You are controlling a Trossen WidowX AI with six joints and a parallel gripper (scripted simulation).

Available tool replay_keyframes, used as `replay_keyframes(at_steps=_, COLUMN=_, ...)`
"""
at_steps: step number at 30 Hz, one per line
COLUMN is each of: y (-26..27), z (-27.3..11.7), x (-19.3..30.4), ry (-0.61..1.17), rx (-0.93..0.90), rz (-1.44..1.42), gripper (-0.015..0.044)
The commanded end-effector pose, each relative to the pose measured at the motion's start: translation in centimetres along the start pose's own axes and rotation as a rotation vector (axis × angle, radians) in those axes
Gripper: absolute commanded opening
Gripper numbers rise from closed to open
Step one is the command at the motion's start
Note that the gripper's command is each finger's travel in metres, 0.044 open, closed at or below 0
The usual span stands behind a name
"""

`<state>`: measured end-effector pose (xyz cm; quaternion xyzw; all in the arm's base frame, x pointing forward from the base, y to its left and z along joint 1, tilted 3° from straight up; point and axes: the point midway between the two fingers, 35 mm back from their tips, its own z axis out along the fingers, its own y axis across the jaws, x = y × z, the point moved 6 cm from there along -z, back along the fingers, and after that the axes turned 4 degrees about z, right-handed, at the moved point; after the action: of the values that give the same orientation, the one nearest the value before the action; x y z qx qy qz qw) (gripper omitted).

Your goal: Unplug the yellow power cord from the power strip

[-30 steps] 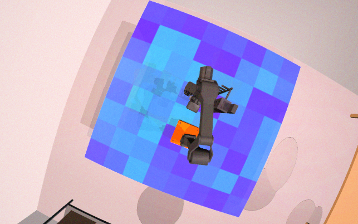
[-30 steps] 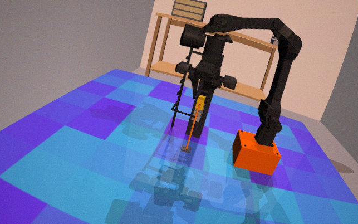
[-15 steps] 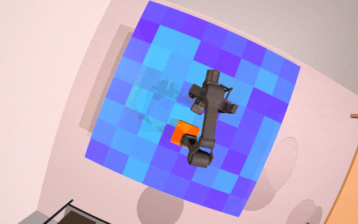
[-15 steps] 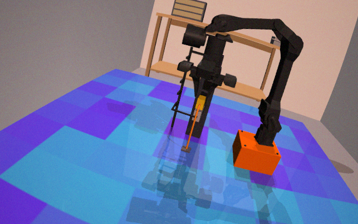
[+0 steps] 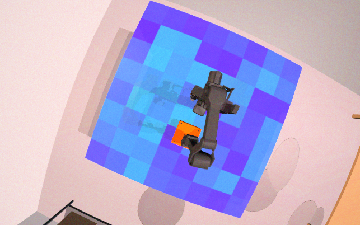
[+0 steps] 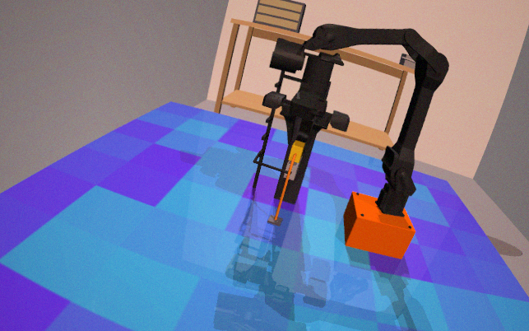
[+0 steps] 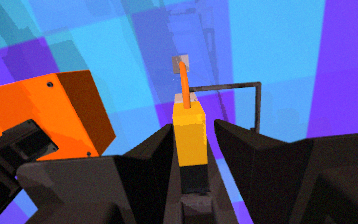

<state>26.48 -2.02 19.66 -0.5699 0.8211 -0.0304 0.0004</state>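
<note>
The black power strip (image 5: 230,108) (image 6: 288,194) stands tall on the tiled surface. The yellow plug (image 6: 297,151) (image 7: 190,135) sits against its face, low down, above a pale grey socket or plug. An orange cord (image 6: 285,183) (image 7: 185,85) runs from the yellow plug down to a small grey-brown block (image 6: 275,221) (image 7: 181,64). My gripper (image 6: 300,137) (image 7: 193,126) is part open, with one finger on each side of the yellow plug. A gap shows at the right finger; the left finger is very near the plug, and whether it touches is unclear. In the top view the arm hides the fingers and plug.
A thin black frame (image 6: 272,167) (image 7: 258,107) stands close beside the strip, on the right in the wrist view. The orange box (image 5: 179,134) (image 6: 375,230) (image 7: 85,110) under the arm's base is on the strip's other side. A wooden shelf (image 6: 254,100) stands behind.
</note>
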Motion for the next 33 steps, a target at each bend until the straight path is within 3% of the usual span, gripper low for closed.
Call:
replay_keyframes(at_steps=1, y=0.2, z=0.8, x=0.1, ry=0.007, rx=-0.01, rz=-0.006, gripper=0.016)
replay_keyframes(at_steps=10, y=0.2, z=0.9, x=0.1, ry=0.007, rx=-0.01, rz=-0.006, gripper=0.016)
replay_keyframes(at_steps=13, y=0.1, z=0.7, x=0.0, ry=0.001, rx=-0.005, rz=0.0, gripper=0.0081)
replay_keyframes(at_steps=23, y=0.1, z=0.7, x=0.0, ry=0.001, rx=-0.005, rz=0.0, gripper=0.0)
replay_keyframes(at_steps=33, y=0.0, z=0.7, x=-1.3, ry=0.001, rx=-0.006, rz=-0.001, gripper=0.0)
